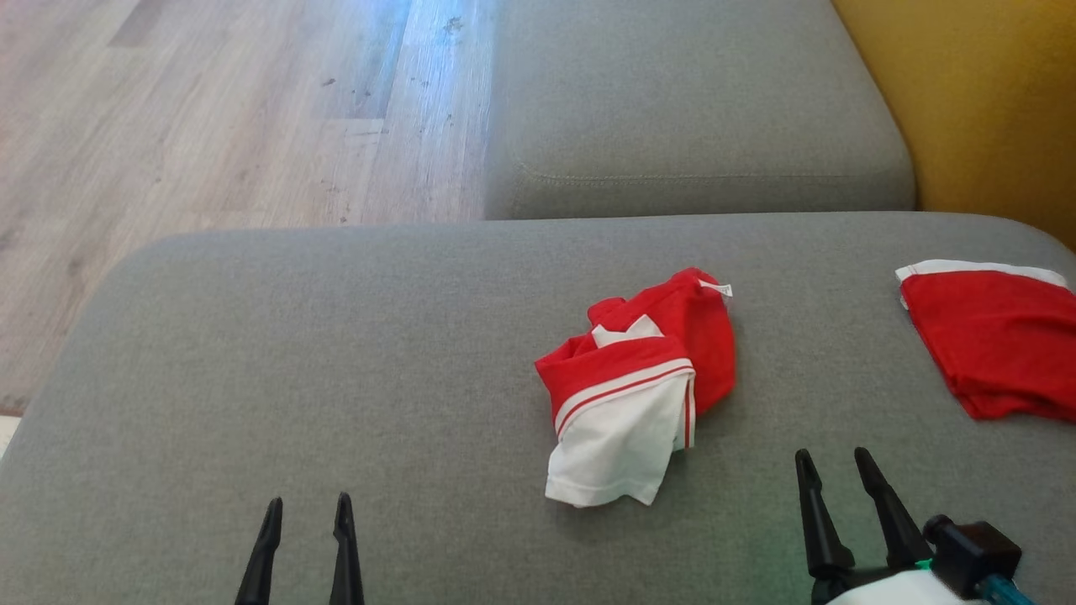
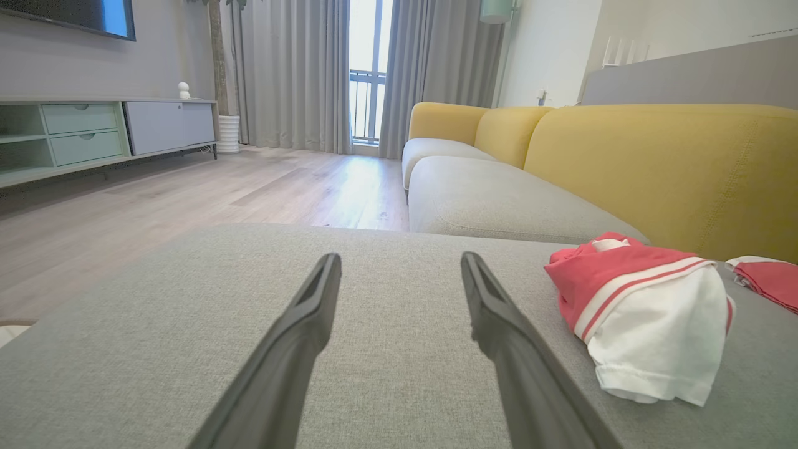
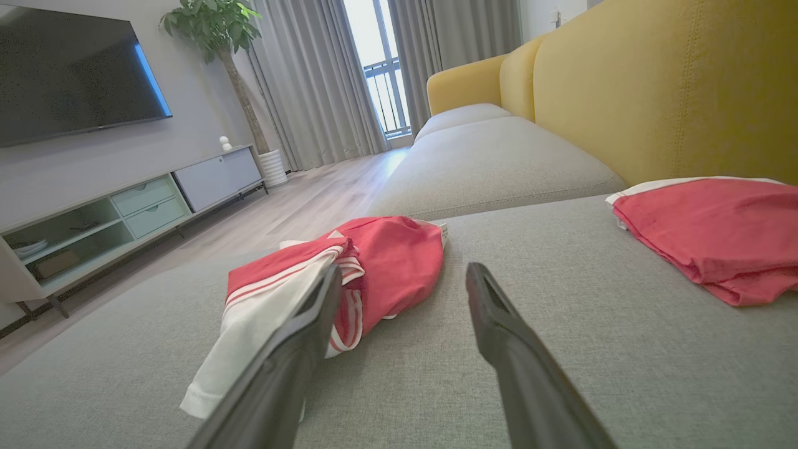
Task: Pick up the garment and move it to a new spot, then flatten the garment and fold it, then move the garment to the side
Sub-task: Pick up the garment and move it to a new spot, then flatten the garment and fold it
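Observation:
A crumpled red and white garment (image 1: 639, 382) lies on the grey sofa cushion (image 1: 336, 353), a little right of centre. It shows at the right of the left wrist view (image 2: 648, 305) and ahead-left in the right wrist view (image 3: 336, 280). My left gripper (image 1: 308, 504) stands open near the front edge, well to the left of the garment, nothing between its fingers (image 2: 399, 262). My right gripper (image 1: 834, 458) is open too, just right of and nearer than the garment (image 3: 402, 274), apart from it.
A second red garment with a white band (image 1: 992, 336) lies folded at the cushion's right edge (image 3: 717, 231). Beyond is another grey seat (image 1: 689, 109) and the yellow backrest (image 1: 992, 101). Wooden floor (image 1: 210, 118) lies to the left, with a TV cabinet (image 2: 93, 131) across the room.

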{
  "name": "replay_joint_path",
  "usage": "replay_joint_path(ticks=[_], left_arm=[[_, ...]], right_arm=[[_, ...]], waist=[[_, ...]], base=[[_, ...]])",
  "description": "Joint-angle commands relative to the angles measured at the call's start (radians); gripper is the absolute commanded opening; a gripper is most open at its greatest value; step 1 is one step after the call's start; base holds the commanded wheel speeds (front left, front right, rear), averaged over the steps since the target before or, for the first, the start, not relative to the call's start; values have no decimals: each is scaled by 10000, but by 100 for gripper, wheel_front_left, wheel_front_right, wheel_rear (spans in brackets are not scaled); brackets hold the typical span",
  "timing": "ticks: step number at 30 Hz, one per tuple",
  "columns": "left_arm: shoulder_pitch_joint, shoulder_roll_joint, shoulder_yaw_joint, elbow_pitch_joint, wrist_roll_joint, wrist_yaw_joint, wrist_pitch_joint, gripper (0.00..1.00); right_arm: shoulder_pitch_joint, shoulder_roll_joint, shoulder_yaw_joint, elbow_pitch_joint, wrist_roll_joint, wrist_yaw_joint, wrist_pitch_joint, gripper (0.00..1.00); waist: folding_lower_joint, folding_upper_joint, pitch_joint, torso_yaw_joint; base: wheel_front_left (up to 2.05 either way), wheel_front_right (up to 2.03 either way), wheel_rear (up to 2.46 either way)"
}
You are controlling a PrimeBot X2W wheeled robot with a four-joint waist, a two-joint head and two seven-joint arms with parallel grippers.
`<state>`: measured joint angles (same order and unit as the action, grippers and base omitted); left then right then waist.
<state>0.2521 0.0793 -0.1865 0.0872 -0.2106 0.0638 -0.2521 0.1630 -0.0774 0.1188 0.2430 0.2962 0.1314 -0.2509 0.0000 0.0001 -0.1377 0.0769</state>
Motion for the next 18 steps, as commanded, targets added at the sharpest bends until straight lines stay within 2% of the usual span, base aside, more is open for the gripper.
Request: replay_joint_path(ticks=[1, 11, 14, 15, 18], left_arm=[[-354, -139, 430, -255, 111, -50, -97, 100], [-989, -225, -233, 238, 437, -638, -97, 100], [-1748, -250, -833, 686, 599, -884, -97, 100], [-2411, -267, -1307, 1062, 654, -1034, -40, 100], [-3513, -282, -2076, 1577, 638, -1171, 296, 100]], right_arm=[[-285, -57, 221, -238, -58, -7, -109, 100], [-393, -48, 299, -345, -45, -7, -109, 100], [-506, -76, 371, -429, -64, -7, -109, 100], [-585, -103, 396, -496, -79, -7, -109, 100], [-720, -152, 494, -564, -99, -7, -109, 100]], waist=[[0, -1, -46, -30], [0, -1, 111, -417], [0, -1, 367, -760], [0, -1, 564, -1011], [0, -1, 920, -1483]], base=[[0, 0, 0], [0, 0, 0], [0, 0, 0], [0, 0, 0], [0, 0, 0]])
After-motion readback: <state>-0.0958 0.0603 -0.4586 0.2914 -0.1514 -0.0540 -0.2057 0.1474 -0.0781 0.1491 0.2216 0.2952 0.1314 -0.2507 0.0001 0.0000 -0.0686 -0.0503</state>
